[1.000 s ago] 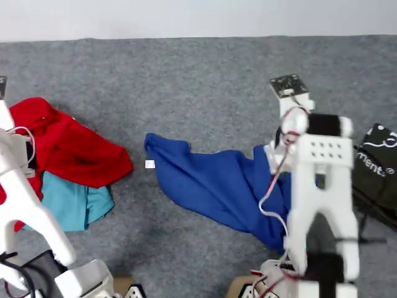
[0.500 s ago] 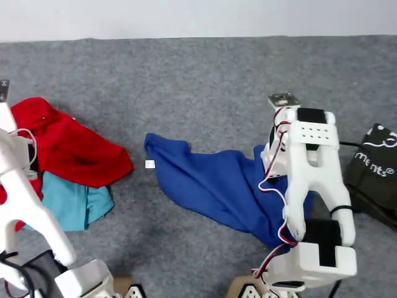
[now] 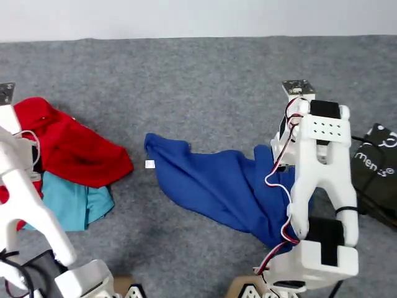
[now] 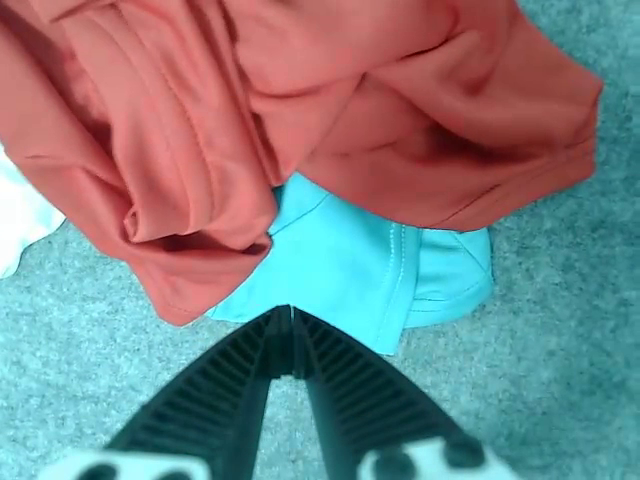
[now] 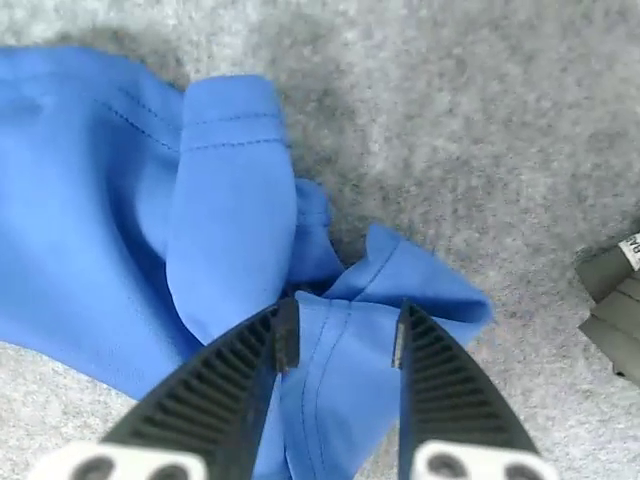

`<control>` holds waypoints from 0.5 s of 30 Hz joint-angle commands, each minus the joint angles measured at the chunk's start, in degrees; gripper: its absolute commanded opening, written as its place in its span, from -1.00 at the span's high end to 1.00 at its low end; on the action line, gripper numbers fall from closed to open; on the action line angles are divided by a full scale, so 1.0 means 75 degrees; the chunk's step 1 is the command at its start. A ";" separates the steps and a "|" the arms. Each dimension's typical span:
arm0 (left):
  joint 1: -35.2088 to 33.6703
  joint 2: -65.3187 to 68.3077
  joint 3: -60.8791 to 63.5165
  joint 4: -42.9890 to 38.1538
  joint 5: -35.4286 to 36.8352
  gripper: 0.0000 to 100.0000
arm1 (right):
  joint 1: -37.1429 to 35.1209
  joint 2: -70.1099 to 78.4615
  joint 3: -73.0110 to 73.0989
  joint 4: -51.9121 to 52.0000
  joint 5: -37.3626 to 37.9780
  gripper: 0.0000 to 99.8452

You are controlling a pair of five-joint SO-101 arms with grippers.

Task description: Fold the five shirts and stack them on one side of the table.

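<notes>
Blue shirt (image 3: 214, 186): unfolded and crumpled at mid-table. It runs from a corner at far left to a bunched end at near right, which passes under the right arm (image 3: 319, 180). A small white tag (image 3: 149, 164) lies at its left edge.

Right arm: it stretches from the near edge toward the far side, with the wrist pitched down over the bunched end. Right gripper (image 5: 340, 335): jaws parted, with a stitched fold of the blue shirt seen between them. Contact with the cloth cannot be determined.

Dark shirt (image 3: 375, 171): at the right table edge, just beside the right arm.

Red shirt (image 3: 68, 146): heaped at the left side, overlapping the teal shirt (image 3: 74, 205), which lies nearer. A white cloth (image 4: 20, 220) shows beside the red shirt.

Left arm (image 3: 25, 198): it rises along the left edge. Left gripper (image 4: 292, 322): fingers closed tip to tip, gripping nothing, over the border of the teal shirt.

All items rest on the grey table (image 3: 205, 81).
</notes>
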 commanded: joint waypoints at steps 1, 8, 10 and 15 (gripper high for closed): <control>0.0387 -0.0117 0.0018 0.0094 -0.0012 0.99 | -0.0064 0.0182 -0.0399 -0.0170 -0.0105 0.67; 0.1254 -0.0117 0.0018 0.0094 0.0152 0.99 | -0.0041 0.1155 -0.0434 -0.0147 -0.0094 0.67; 0.1278 -0.0117 0.0018 0.0094 0.0340 0.99 | -0.0041 0.1260 -0.0410 -0.0123 -0.0094 0.67; 0.1278 -0.0094 0.0018 0.0082 0.0399 0.99 | -0.0053 0.1272 -0.0445 0.0029 -0.0059 0.68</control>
